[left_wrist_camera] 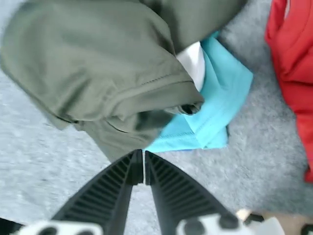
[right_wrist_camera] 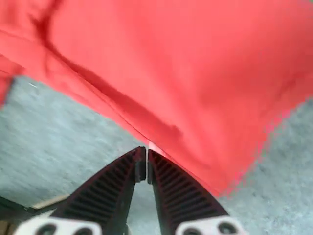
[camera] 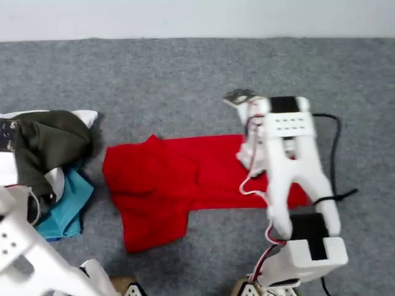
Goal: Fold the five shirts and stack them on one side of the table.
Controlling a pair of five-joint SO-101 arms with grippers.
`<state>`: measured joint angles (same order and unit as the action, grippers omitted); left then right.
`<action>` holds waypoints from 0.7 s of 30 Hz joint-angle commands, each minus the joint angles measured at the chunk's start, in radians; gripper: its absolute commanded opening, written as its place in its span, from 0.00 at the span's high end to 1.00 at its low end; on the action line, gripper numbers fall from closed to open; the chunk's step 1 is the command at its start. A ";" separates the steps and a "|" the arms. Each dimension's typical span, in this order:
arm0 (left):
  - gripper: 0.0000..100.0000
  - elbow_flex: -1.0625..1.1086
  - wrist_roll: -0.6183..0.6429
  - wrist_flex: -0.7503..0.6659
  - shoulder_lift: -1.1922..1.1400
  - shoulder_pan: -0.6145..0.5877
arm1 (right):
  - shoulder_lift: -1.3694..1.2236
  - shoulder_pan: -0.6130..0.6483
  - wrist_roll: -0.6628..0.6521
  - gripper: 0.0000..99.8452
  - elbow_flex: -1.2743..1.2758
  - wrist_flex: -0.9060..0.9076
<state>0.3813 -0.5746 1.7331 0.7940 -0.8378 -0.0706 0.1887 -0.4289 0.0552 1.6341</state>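
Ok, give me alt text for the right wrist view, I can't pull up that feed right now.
The black ribbed jaws are closed above the hem of a crumpled red fabric shirt, which spreads away beyond them. The grey carpet-like table surface shows past the shirt's edges.

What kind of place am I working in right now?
Probably a robotics lab or workshop bench rather than a home: a grey felt-covered table, a plain white wall behind it, a white plastic robot arm with loose wiring, and a crumpled red fabric shirt laid out for folding.
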 commanded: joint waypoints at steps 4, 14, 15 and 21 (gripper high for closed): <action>0.99 0.027 0.005 0.021 0.110 0.000 | -0.001 0.234 0.110 0.99 -0.072 -0.094; 0.99 0.179 0.003 0.003 0.109 0.002 | -0.219 0.406 0.123 0.99 -0.126 -0.320; 0.99 0.183 0.003 0.003 0.109 0.002 | -0.255 0.414 0.124 0.99 -0.147 -0.318; 0.99 0.186 0.003 0.003 0.109 0.002 | -0.429 0.450 0.124 0.99 -0.276 -0.237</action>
<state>0.5715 -0.5746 1.7331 0.8907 -0.8378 -0.4741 0.6107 -0.3138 -0.1304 1.3380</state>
